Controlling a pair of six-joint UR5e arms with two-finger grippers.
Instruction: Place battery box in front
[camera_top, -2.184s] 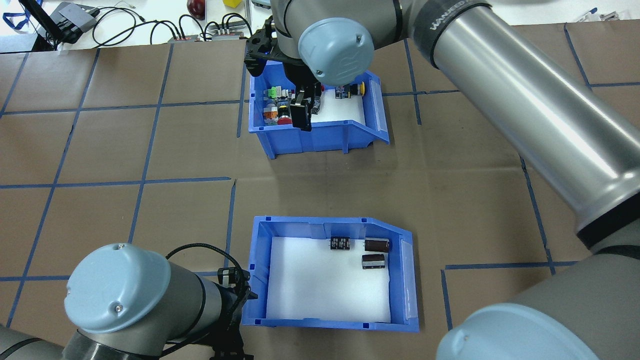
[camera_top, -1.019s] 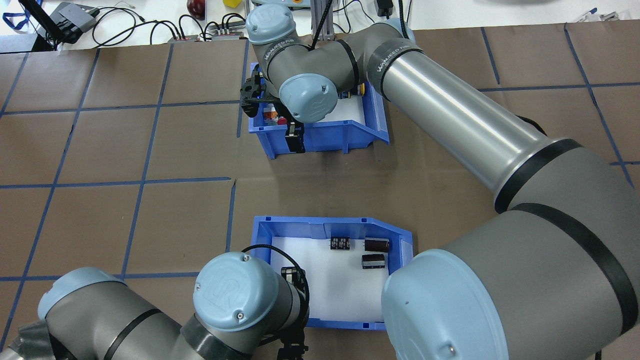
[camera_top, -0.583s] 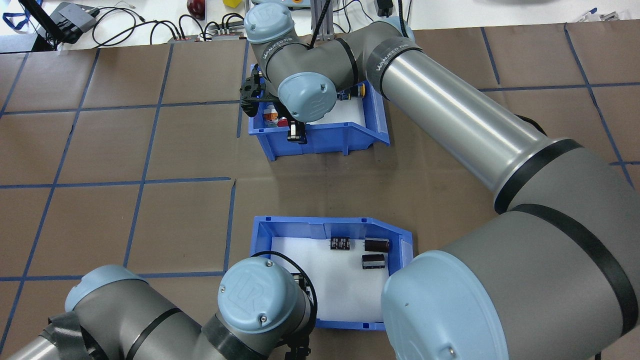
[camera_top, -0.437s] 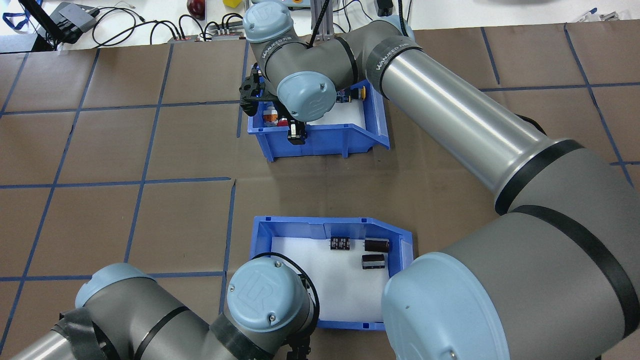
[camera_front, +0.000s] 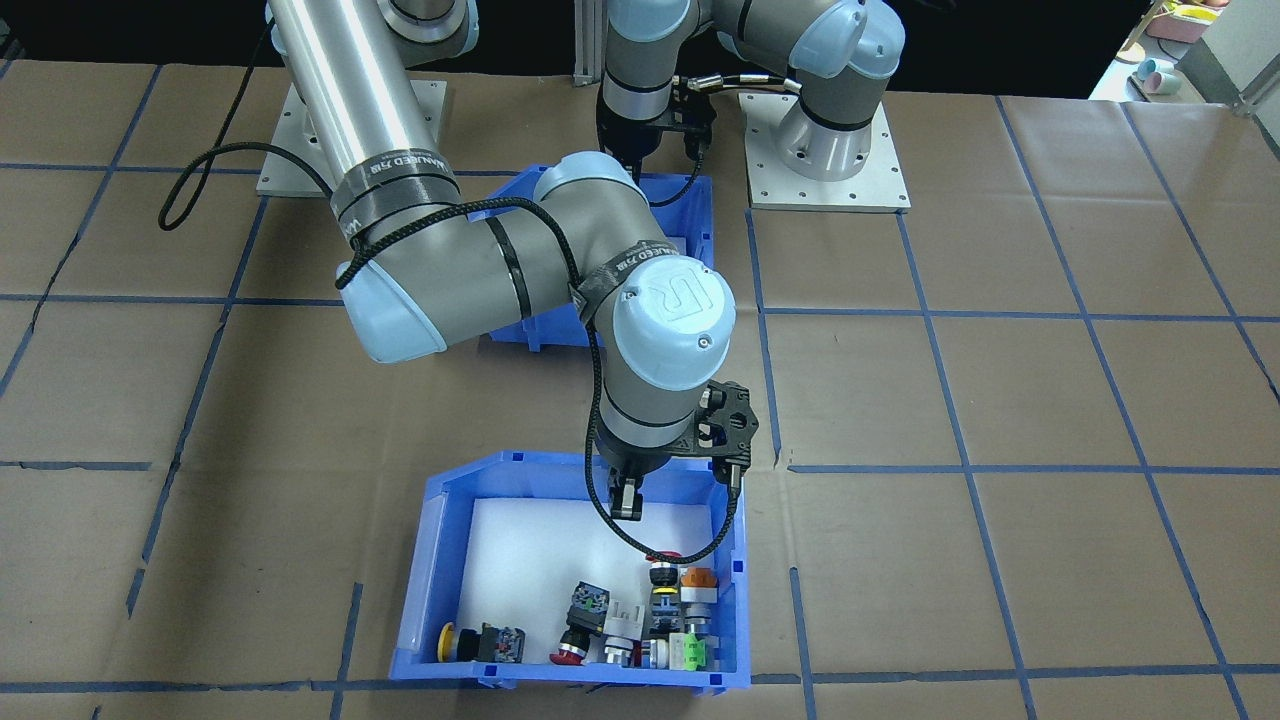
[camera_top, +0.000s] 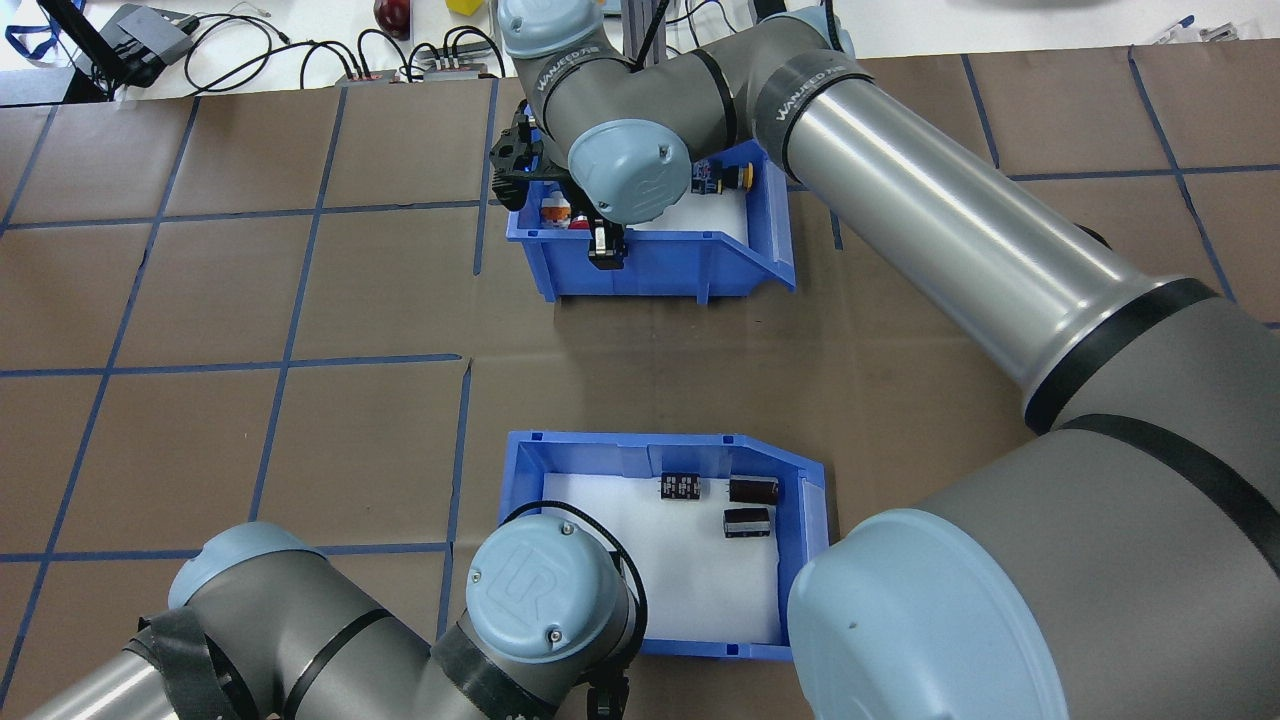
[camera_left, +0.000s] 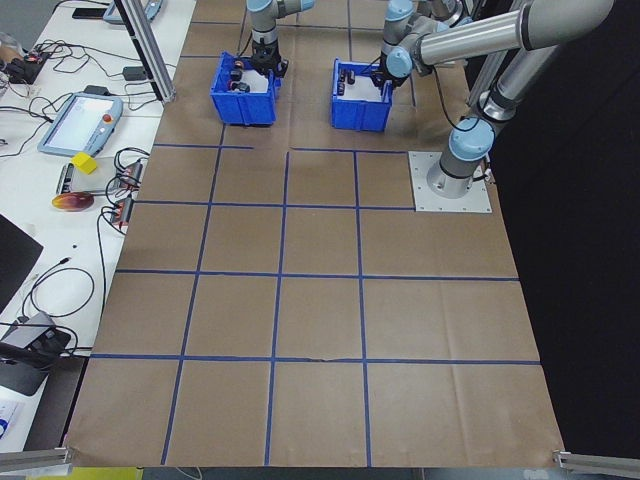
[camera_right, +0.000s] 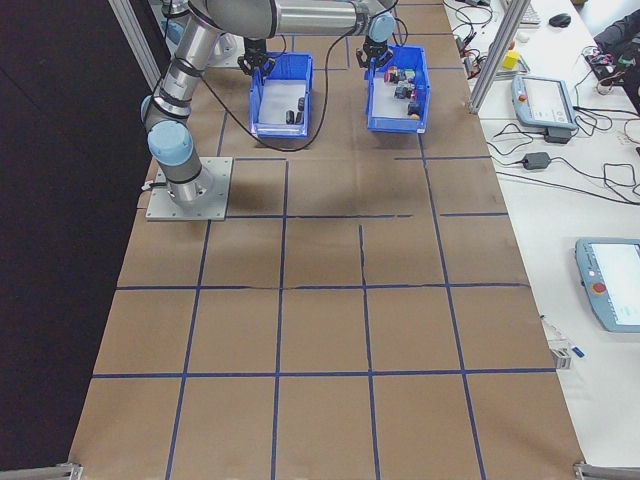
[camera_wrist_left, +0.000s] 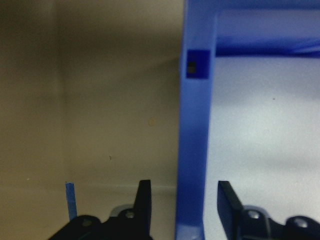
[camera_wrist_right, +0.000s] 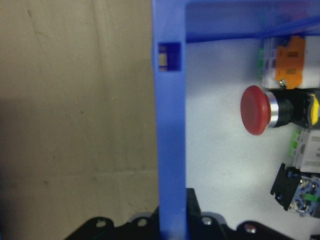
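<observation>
Battery box (camera_top: 660, 540) unmoved, left tool (camera_wrist_left: 180, 210) straddling its wall; switch bin (camera_top: 660, 240), clamped by right tool (camera_wrist_right: 172, 220), shifted.

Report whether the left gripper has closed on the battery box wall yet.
Not yet: the left gripper is open, one finger outside and the other inside the battery box wall, with gaps showing on both sides.

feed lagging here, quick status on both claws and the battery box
Right claw shut on switch bin near wall. Left claw open, astride battery box near wall, not yet clamped. Switch bin sits beyond the battery box, in the forward spot.
</observation>
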